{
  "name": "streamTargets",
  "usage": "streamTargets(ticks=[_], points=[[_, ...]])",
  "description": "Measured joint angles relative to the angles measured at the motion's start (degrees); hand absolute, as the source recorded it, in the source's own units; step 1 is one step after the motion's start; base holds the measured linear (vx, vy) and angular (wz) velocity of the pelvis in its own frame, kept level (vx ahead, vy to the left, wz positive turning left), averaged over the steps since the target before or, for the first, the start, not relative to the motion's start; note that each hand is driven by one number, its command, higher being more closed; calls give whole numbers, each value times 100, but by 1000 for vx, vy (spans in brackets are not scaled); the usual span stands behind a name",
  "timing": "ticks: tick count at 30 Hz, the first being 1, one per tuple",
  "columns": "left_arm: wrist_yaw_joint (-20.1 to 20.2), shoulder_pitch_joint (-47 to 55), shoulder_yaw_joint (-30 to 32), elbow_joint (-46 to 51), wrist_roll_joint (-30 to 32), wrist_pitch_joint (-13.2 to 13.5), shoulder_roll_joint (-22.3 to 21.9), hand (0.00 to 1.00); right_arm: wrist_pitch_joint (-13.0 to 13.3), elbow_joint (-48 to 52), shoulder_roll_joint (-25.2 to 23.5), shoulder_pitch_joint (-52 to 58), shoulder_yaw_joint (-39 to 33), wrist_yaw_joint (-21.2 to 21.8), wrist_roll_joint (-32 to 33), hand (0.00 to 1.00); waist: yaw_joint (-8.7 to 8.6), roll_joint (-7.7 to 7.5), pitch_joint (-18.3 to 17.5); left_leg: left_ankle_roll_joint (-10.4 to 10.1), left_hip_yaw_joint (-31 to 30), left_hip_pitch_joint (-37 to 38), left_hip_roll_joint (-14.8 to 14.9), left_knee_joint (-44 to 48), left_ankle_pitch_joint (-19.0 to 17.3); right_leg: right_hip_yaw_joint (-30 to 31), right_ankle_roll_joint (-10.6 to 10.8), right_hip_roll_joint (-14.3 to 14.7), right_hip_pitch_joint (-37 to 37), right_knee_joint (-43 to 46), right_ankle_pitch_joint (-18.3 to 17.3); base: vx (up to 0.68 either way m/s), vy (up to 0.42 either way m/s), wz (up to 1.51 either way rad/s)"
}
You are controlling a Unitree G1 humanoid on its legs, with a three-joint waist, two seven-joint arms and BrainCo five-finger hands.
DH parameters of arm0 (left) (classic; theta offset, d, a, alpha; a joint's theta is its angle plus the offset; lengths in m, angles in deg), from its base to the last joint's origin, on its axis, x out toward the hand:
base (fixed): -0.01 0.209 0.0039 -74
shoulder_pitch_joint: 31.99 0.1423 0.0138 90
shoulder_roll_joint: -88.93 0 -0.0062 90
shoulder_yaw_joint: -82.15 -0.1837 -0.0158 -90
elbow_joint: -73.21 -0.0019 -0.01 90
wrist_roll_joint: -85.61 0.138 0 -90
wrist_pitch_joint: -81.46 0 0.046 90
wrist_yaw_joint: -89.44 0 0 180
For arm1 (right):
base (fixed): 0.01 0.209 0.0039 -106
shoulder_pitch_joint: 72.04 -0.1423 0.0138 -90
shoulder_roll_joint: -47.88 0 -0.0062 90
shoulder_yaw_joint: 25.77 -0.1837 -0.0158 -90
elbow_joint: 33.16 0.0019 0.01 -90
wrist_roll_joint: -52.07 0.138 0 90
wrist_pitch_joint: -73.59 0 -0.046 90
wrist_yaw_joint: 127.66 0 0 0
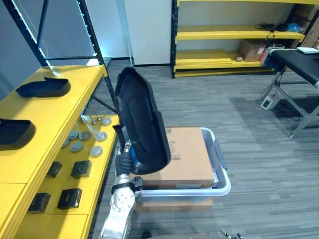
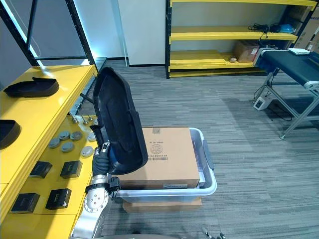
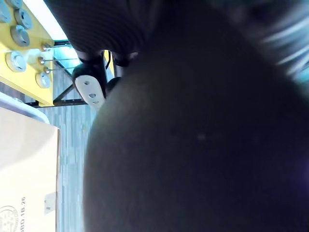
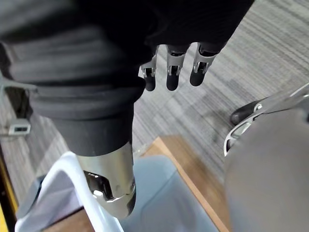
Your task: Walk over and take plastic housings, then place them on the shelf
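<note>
The left robot hand [image 1: 124,159] is up, pinching the bottom edge of a black housing [image 1: 142,124] that stands tall beside the yellow shelf [image 1: 75,107]; the right robot hand [image 4: 174,72] hangs with loose fingers. A far housing [image 1: 44,88] and a near housing [image 1: 15,133] lie on the shelf top with bare room between, and the floor [image 1: 249,124] is open on the right. A bin [image 1: 225,181] holds 1 box [image 1: 192,154].

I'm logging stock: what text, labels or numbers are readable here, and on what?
Cardboard box: printed label with barcode, too small to read.
Same box, left wrist view: print cut off at the edge, illegible.
Plastic housing, yellow shelf: no text visible.
</note>
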Motion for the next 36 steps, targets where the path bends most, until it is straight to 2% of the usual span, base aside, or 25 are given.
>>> streamTargets(ticks=[3,5,7,8,9,11,13,15,17,18,19,20,21,22,23,24,25,26,27,28,29,30,33,34,36], points=[[36,-25,-16,17,-2,21,-8,100,8,-46,93,-57,229,-4,-167,0,119,-46,68,-58,-358,-152,-101,46,110,-383,13,-75,-51,305,-135,34,-25,71],[121,-31,-23,202,-3,21,-30,100,7,-121,77,-86,336,-10,-217,0,106,-169,209,25,-687,-424,-225,201,74,-902,9,-245,-48,580,-306,26,-18,127],[113,-70,-51,423,-2,28,-63,100,-1,-137,39,-128,329,-16,-221,0,124,-256,304,521,576,-764,-6,473,-274,-1571,10,-326,4,619,-338,34,-23,164],[113,-180,-55,427,-1,43,-71,100,-4,-147,50,-149,340,-16,-222,0,124,-253,382,720,1616,-901,234,806,-413,-1890,13,-429,90,602,-339,118,6,194],[108,-285,-118,420,-4,43,-120,100,-17,-150,112,-237,401,-13,-223,0,107,-161,424,897,2801,-1000,625,1312,-542,-2337,44,-423,209,650,-359,122,46,174],[107,-373,-188,420,-4,47,-119,100,-21,-172,167,-302,450,-8,-231,0,111,-134,431,1028,3431,-1032,779,1590,-693,-2646,89,-483,297,673,-387,107,51,117],[116,-596,-394,403,-67,139,-62,100,-28,-293,207,-555,449,-11,-266,0,93,-106,423,858,4157,-1042,860,1828,-889,-3163,144,-597,450,628,-413,208,124,139],[165,-725,-545,370,-129,170,-59,100,-128,-451,218,-725,437,-19,-281,0,113,-104,416,757,3968,-1136,719,1849,-876,-3377,158,-681,530,656,-410,216,123,112],[240,-916,-747,160,-222,216,-46,100,-208,-461,183,-827,432,-19,-344,0,120,-120,420,737,3636,-1313,614,2248,-1116,-3719,245,-788,747,738,-360,198,112,85],[245,-992,-830,35,-229,214,-50,100,-232,-495,147,-879,437,-14,-349,0,124,-128,424,727,3531,-1331,552,2420,-1276,-3765,245,-903,809,940,-359,251,172,71],[256,-1028,-893,-88,-226,213,-45,100,-260,-506,77,-954,448,-11,-406,0,101,-140,426,743,3355,-1268,410,2524,-1476,-3733,214,-1263,844,1605,-341,299,238,80],[292,-1050,-971,-146,-222,210,-45,100,-263,-483,52,-981,453,-9,-437,0,83,-138,425,774,3216,-1163,261,2460,-1563,-3568,-30,-1549,787,2227,-231,253,226,77],[333,-1062,-1039,-199,-220,208,-51,100,-269,-490,51,-953,454,-9,-455,0,72,-127,422,811,3118,-1062,179,2358,-1601,-3292,-383,-1744,662,2710,-83,261,193,84],[360,-1064,-1121,-231,-218,205,-36,100,-273,-465,37,-948,449,-2,-461,0,-22,-90,419,813,2838,-892,87,2155,-1605,-2267,-586,-1843,203,3521,-179,292,139,100],[349,-1075,-1123,-258,-218,206,-32,100,-301,-450,63,-1037,518,-2,-489,0,-76,-88,419,774,2555,-745,33,1976,-1579,-1344,-409,-1520,-299,3803,-718,308,100,99],[336,-1089,-1108,-302,-219,204,-32,100,-289,-417,69,-1044,567,-7,-515,0,-78,-84,422,733,2448,-628,9,1870,-1536,-985,-427,-1322,-515,3816,-923,391,74,88],[305,-1095,-1069,-392,-221,206,-28,100,-313,-381,112,-1045,666,-7,-516,0,-86,-54,440,677,2276,-358,-22,1685,-1493,-356,-451,-937,-874,3648,-1205,332,33,98],[250,-1146,-1071,-485,-220,206,-22,100,-286,-299,128,-1038,736,-16,-522,0,-131,3,466,649,1996,-185,-36,1607,-1476,220,-434,-507,-1209,3331,-1366,385,-3,113],[230,-1188,-1071,-518,-220,207,-23,100,-270,-264,131,-1054,755,-21,-533,0,-200,-1,463,639,1817,-154,-39,1606,-1470,545,-430,-302,-1403,3154,-1392,301,-73,153],[225,-1271,-1093,-598,-220,209,-24,100,-256,-163,150,-1064,873,-19,-568,0,-240,9,469,598,1468,-122,-64,1623,-1447,1209,-307,94,-1701,2707,-1331,293,-95,157],[210,-1308,-1129,-650,-221,210,-24,100,-256,-112,155,-1056,942,-48,-570,0,-235,-31,445,547,1245,-84,-127,1633,-1440,1574,-98,253,-1846,2171,-1071,366,-152,216],[225,-1312,-1151,-721,-215,237,22,100,-318,-214,108,-1040,990,-250,-545,0,-194,-188,412,400,903,25,-364,1637,-1463,1710,-236,165,-1832,1603,-2,322,-135,166],[205,-1122,-1041,-732,-227,231,-60,100,-343,-238,264,-948,929,-303,-395,0,-9,24,382,131,736,47,-196,1593,-1328,1414,-281,186,-1484,1190,46,251,-110,67],[216,-1114,-1026,-735,-229,230,-61,100,-332,-182,321,-939,956,-303,-398,0,-14,96,410,95,661,53,-112,1575,-1308,1200,-347,237,-1295,973,131,192,-125,51],[251,-1116,-1037,-735,-228,230,-63,100,-355,-169,350,-907,955,-306,-400,0,-40,102,410,34,547,158,-22,1437,-1270,974,-402,323,-1063,733,195,99,-99,51]])
